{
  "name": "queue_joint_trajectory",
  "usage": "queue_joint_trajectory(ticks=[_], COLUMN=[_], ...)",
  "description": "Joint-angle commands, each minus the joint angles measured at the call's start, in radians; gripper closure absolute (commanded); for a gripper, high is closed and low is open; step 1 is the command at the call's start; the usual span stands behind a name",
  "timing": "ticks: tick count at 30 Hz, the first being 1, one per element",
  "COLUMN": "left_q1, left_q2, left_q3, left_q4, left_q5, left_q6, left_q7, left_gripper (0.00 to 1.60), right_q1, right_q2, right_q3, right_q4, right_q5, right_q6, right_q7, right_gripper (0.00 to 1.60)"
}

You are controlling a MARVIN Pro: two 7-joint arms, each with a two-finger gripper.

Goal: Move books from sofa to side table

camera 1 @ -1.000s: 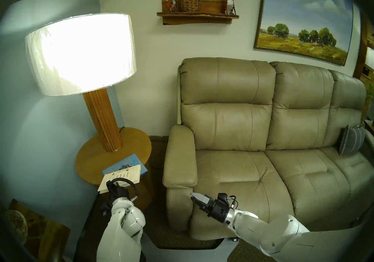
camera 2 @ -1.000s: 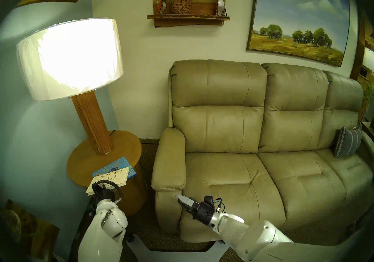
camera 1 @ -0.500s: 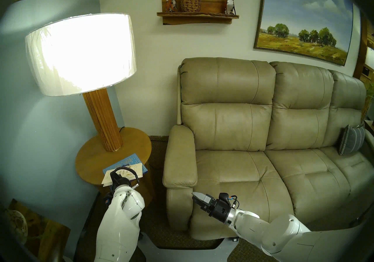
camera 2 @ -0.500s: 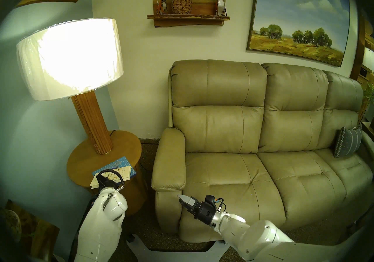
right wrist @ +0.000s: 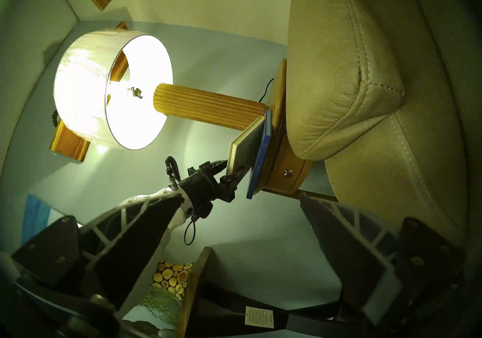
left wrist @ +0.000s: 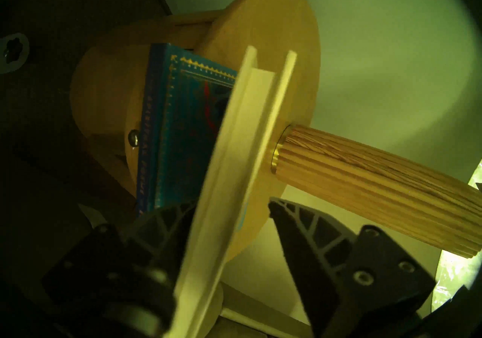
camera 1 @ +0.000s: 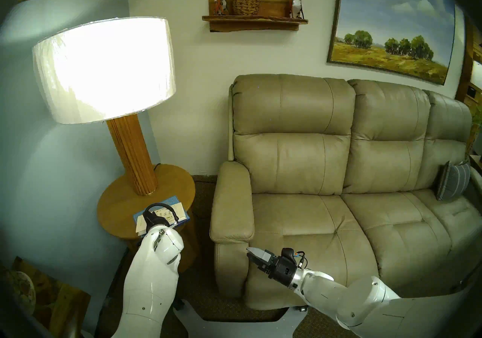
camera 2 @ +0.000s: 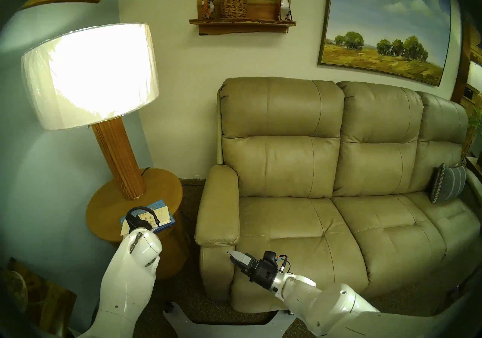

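The white book lies tilted on the blue book on the side table. Left gripper jaws parted around its near edge, one finger clear. Right gripper spread wide, empty, near the sofa armrest.

side table top — far half taken by lamp column, low shade overhead; near edge filled by blue book under white book. bare wood left of books. sofa seats open — only a cushion far right.
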State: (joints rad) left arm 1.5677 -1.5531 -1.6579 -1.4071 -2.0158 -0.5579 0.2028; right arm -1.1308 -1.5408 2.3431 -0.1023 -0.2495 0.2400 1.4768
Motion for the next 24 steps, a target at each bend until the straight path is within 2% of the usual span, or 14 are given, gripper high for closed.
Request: queue_joint_trajectory(ticks=[1, 2, 3, 7, 8, 9, 10, 11, 13, 14, 18, 21, 22, 24], left_q1=[-0.009, -0.006, 0.006, 0.045, 0.06, 0.057, 0.057, 0.066, 0.089, 0.101, 0.142, 0.161, 0.161, 0.16], left_q2=[0.005, -0.001, 0.007, -0.008, -0.006, -0.033, -0.033, -0.029, -0.031, -0.031, -0.054, -0.047, -0.05, -0.046], left_q3=[-0.025, -0.027, -0.026, -0.027, -0.024, -0.066, -0.066, -0.08, -0.08, -0.082, -0.097, -0.109, -0.114, -0.117], left_q4=[-0.078, -0.082, -0.096, -0.146, -0.16, -0.151, -0.151, -0.149, -0.146, -0.152, -0.197, -0.206, -0.2, -0.191], left_q5=[-0.035, -0.031, -0.044, -0.054, -0.063, -0.105, -0.105, -0.14, -0.147, -0.162, -0.181, -0.198, -0.195, -0.2], left_q6=[0.028, 0.019, 0.048, 0.056, 0.079, 0.059, 0.059, 0.095, 0.108, 0.125, 0.126, 0.156, 0.148, 0.158], left_q7=[0.007, -0.001, 0.008, 0.006, 0.007, 0.007, 0.007, 0.022, 0.006, 0.013, -0.017, -0.012, -0.02, -0.021], left_gripper=[0.52, 0.34, 0.34, 0.3, 0.31, 0.04, 0.04, 0.08, 0.21, 0.23, 0.1, 0.12, 0.06, 0.04], right_q1=[0.013, 0.013, 0.013, 0.013, 0.013, 0.013, 0.013, 0.012, 0.01, 0.009, 0.006, 0.002, 0.001, 0.0], right_q2=[-0.011, -0.012, -0.013, -0.016, -0.016, -0.017, -0.017, -0.018, -0.019, -0.019, -0.019, -0.019, -0.02, -0.02], right_q3=[-0.01, -0.012, -0.013, -0.022, -0.024, -0.03, -0.03, -0.031, -0.037, -0.041, -0.047, -0.057, -0.061, -0.063], right_q4=[0.001, 0.001, 0.001, 0.001, 0.001, 0.001, 0.001, 0.001, 0.001, 0.001, 0.001, 0.001, 0.001, 0.001], right_q5=[0.011, 0.013, 0.014, 0.02, 0.021, 0.027, 0.027, 0.028, 0.031, 0.033, 0.041, 0.05, 0.053, 0.056], right_q6=[-0.01, -0.012, -0.014, -0.019, -0.02, -0.023, -0.023, -0.024, -0.026, -0.028, -0.035, -0.04, -0.041, -0.041], right_q7=[0.007, 0.007, 0.007, 0.007, 0.007, 0.007, 0.007, 0.007, 0.007, 0.007, 0.007, 0.007, 0.007, 0.007], right_gripper=[0.0, 0.0, 0.0, 0.0, 0.0, 0.0, 0.0, 0.0, 0.0, 0.0, 0.0, 0.0, 0.0, 0.0])
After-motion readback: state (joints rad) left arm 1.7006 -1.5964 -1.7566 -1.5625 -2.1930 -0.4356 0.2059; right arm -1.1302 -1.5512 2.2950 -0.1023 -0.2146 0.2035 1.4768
